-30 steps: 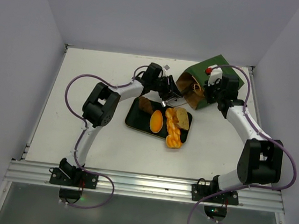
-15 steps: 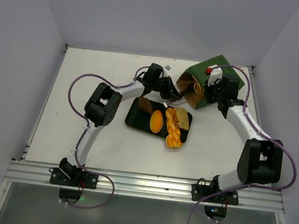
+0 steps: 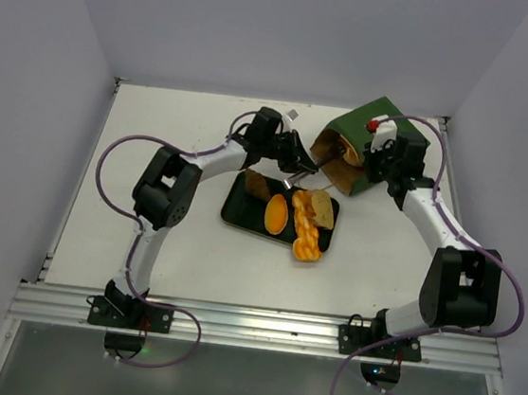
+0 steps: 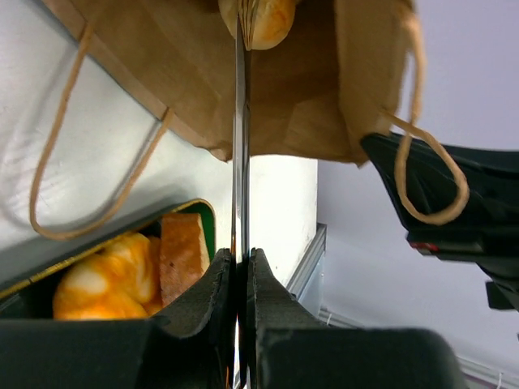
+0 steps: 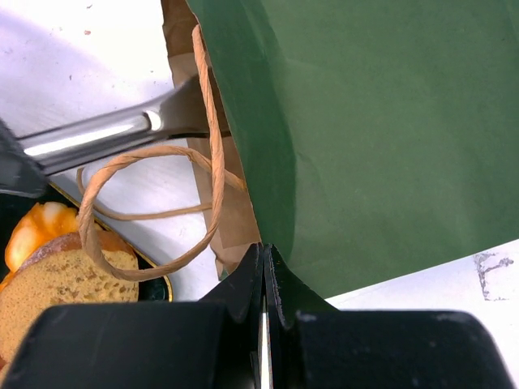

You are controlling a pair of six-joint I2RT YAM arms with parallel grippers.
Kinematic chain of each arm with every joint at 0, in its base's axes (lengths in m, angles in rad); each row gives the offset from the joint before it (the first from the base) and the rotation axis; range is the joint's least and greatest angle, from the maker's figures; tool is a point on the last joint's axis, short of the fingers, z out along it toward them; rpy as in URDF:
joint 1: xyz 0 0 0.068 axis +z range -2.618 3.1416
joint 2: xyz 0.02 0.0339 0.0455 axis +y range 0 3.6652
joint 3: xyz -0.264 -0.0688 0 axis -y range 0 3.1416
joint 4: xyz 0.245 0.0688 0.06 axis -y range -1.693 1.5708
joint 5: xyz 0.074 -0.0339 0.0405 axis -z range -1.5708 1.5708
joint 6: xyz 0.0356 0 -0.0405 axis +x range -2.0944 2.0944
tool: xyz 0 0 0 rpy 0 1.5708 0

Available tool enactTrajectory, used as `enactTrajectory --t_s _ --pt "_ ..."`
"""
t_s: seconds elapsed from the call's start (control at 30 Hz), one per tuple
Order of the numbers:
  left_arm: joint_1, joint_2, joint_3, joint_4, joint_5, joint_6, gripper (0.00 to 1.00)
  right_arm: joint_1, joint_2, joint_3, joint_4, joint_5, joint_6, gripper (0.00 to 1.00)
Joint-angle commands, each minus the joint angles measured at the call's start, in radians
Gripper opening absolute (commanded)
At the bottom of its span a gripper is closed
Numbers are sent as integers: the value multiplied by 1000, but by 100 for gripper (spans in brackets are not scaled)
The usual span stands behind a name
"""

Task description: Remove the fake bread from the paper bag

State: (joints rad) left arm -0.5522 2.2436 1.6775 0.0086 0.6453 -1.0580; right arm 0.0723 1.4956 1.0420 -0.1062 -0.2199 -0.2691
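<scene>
Left fingers (image 4: 234,279) have snapped shut on metal tongs reaching into the paper bag (image 3: 379,125) by an orange roll (image 4: 266,18); whether they hold it is hidden. Right fingers (image 5: 258,275) pinch the bag's green wall.

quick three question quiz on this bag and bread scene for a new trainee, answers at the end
1. True or false: the paper bag stands upright.
2. Fill in: the left gripper's tongs reach into the bag toward an orange ___.
3. Which gripper pinches the bag's green wall? A) left B) right
Key: 1 false, it lies on its side; 2 roll; 3 B, the right gripper.
</scene>
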Motion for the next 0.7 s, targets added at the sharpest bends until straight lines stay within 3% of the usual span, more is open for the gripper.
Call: enactTrajectory --t_s 0.0,0.67 --pt "0 -119 -22 34 13 46 0 -6 -41 0 43 -19 11 0" --pt "11 -441 -292 -144 -7 239 0 -34 -47 -2 46 -26 27 0"
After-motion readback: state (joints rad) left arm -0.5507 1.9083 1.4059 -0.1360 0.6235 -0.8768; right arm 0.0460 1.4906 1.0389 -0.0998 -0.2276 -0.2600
